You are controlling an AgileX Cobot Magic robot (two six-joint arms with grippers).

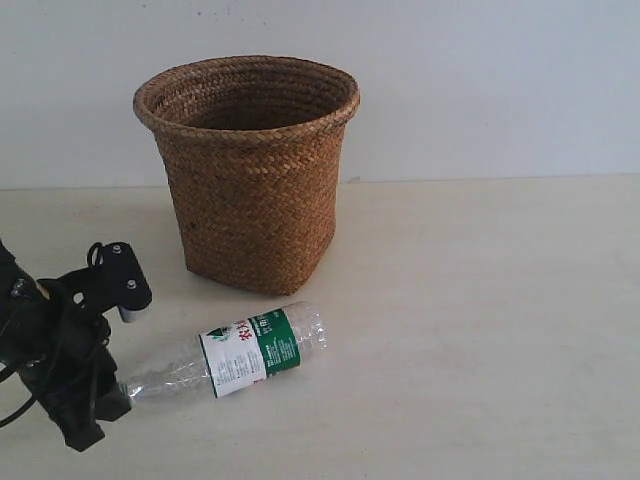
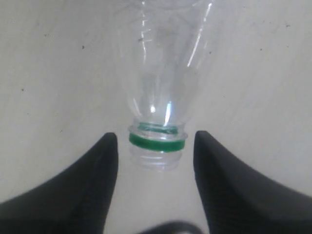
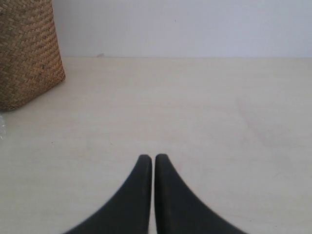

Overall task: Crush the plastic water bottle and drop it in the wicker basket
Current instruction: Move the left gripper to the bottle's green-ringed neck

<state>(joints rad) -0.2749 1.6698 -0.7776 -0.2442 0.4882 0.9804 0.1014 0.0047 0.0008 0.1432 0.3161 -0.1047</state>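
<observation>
Left hand (image 2: 156, 140) gapes open astride the neck of the plastic water bottle (image 1: 250, 352) — lying sideways on the worktop (image 1: 480, 330) just before the wicker basket (image 1: 255, 200) — ready to grip, while the right hand (image 3: 154, 158) is closed on nothing.

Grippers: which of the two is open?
The left gripper, jaws spread either side of the neck of the plastic water bottle; the right gripper is pinched shut.

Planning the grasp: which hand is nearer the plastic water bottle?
Left. The left hand straddles the plastic water bottle at its neck; the right hand is shut, well clear.
</observation>
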